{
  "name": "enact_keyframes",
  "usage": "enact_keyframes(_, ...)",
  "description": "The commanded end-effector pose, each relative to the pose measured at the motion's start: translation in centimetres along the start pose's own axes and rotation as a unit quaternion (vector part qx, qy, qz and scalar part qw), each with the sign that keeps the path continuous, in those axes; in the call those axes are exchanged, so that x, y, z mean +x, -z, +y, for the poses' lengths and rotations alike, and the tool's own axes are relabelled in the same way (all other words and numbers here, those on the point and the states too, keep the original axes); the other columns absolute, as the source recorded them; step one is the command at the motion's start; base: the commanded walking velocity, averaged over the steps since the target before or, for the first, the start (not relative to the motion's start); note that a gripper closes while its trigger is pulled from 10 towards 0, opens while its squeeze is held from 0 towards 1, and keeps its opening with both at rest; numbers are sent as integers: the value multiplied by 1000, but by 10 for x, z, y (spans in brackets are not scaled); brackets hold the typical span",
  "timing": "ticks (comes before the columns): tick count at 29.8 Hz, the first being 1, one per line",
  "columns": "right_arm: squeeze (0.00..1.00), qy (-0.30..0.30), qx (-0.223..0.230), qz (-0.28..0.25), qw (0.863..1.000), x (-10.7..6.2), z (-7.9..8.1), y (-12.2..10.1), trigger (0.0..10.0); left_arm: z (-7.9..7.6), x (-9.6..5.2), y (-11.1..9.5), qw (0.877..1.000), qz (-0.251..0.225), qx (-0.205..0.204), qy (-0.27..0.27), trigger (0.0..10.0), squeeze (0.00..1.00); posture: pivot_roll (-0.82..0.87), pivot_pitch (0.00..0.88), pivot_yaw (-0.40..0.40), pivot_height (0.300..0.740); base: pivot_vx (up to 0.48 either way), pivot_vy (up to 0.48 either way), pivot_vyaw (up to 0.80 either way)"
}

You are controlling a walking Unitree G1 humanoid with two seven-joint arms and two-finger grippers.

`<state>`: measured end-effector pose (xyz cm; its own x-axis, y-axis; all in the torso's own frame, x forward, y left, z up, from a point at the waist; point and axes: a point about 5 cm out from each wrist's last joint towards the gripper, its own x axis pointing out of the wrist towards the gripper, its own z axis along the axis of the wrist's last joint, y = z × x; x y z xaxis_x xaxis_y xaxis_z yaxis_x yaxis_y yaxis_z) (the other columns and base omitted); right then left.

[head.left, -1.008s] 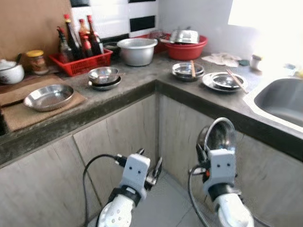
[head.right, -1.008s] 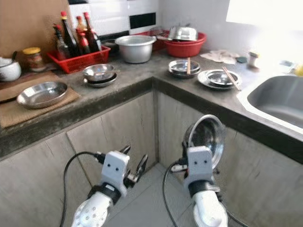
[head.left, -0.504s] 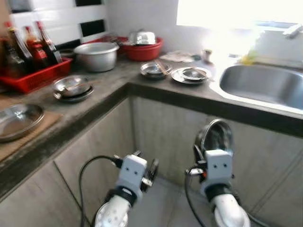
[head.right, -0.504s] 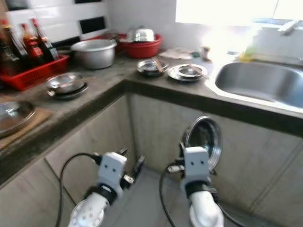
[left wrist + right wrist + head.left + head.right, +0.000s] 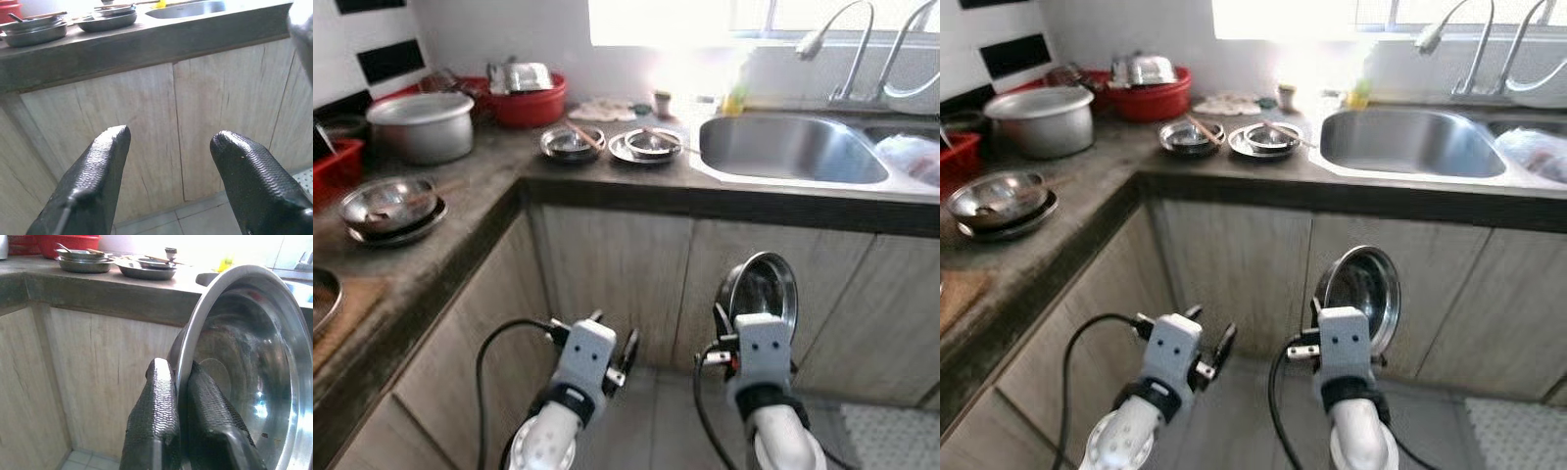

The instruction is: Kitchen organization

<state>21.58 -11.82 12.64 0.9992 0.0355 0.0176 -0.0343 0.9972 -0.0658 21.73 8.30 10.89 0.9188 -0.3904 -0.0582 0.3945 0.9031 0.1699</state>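
Grey stone counter [image 5: 607, 181] ran round the corner of the kitchen, with pale wooden cupboard doors [image 5: 617, 274] below it and a tiled floor [image 5: 656, 411] underneath. In front of those doors, the right gripper [image 5: 178, 382] held a steel bowl [image 5: 1363, 294] up on its edge, both black fingers [image 5: 159, 406] pinched on the rim, one on either side. The bowl's hollow faced the robot, about level with the counter top. At about nine o'clock from it, the left gripper [image 5: 168, 142] hung at the same height with its fingers spread apart and nothing between them, pointing at the cupboard doors.

On the counter at twelve o'clock from the bowl lay the steel sink [image 5: 788, 147], with curved taps [image 5: 847, 54] behind it under the bright window. Just beside the sink, at its nine o'clock, sat two shallow steel dishes [image 5: 607, 142] with chopsticks across them. Farther round at ten o'clock stood a red basin [image 5: 524, 98] holding metal ware, then a big grey pot [image 5: 421, 122], and nearer the robot a stack of steel bowls [image 5: 391, 206].
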Motion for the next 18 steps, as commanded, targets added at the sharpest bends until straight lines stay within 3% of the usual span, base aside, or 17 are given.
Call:
enact_keyframes(1,0,6,-6,-4,1000,1,-2,-2,10000,-6,2,-2,1000,-6,3,15,10000,0,94,1,0,740,0,-439,0)
enact_keyframes(18,0,7,-7,-6,1000,2,-2,-2,10000,-7,1,0,1000,-4,5,21,10000,0,87,0,3,740,0,-449,0)
